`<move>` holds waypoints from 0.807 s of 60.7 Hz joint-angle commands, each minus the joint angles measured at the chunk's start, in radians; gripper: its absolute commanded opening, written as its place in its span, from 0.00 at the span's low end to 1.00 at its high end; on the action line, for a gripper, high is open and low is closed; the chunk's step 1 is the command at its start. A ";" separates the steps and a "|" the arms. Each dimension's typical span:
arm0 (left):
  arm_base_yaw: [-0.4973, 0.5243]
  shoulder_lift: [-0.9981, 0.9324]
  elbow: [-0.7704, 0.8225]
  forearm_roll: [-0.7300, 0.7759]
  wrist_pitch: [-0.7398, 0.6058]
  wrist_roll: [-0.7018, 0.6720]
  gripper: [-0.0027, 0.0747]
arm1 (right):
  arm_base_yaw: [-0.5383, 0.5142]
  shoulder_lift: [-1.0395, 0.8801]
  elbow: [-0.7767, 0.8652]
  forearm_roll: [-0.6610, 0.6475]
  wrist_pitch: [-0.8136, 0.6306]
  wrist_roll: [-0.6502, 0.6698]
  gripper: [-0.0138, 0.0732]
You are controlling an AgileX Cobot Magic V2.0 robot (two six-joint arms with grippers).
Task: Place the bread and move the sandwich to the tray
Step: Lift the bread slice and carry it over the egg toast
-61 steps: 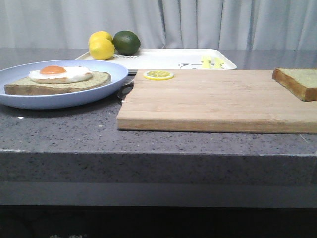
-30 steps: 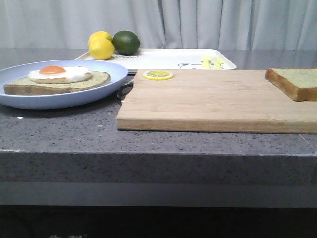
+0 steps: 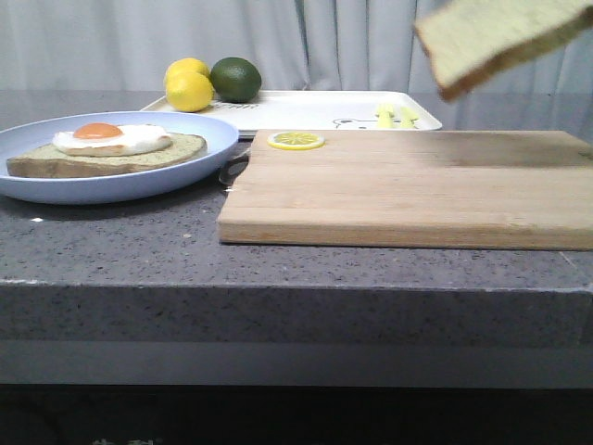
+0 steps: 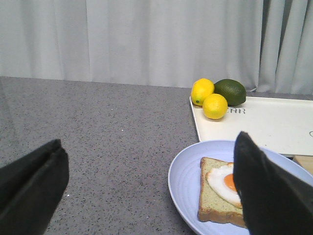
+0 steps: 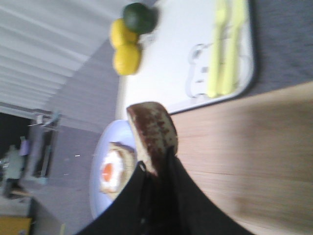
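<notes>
The bread (image 3: 496,37) hangs tilted in the air above the far right of the wooden cutting board (image 3: 408,185). My right gripper (image 5: 157,164) is shut on the bread (image 5: 152,131), seen edge-on in the right wrist view; the gripper itself is out of the front view. The sandwich (image 3: 107,148), a flat slice with a fried egg, lies on the pale blue plate (image 3: 199,167) at the left. The white tray (image 3: 306,109) lies behind the board. My left gripper (image 4: 149,188) is open and empty, beside the plate (image 4: 183,178).
Two lemons (image 3: 190,85) and a lime (image 3: 236,79) sit at the tray's far left corner. Yellow cutlery (image 3: 396,116) lies on the tray's right side. A lemon slice (image 3: 296,140) rests on the board's far left corner. Grey curtains hang behind the counter.
The bread has risen off the right end of the cutting board and moved left, tilting up into the air. The plate and sandwich have not moved.
</notes>
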 commanded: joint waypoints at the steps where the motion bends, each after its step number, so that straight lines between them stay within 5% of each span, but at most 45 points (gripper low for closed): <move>1: -0.006 0.012 -0.036 -0.007 -0.084 -0.010 0.89 | 0.131 -0.038 -0.030 0.201 -0.038 -0.014 0.02; 23: -0.006 0.012 -0.036 -0.009 -0.084 -0.010 0.89 | 0.764 0.082 -0.075 0.452 -0.581 -0.052 0.02; 34: -0.006 0.012 -0.036 -0.009 -0.084 -0.010 0.89 | 0.864 0.244 -0.233 0.452 -0.585 -0.058 0.02; 49: -0.006 0.012 -0.036 -0.009 -0.084 -0.010 0.89 | 0.875 0.383 -0.340 0.452 -0.622 -0.058 0.03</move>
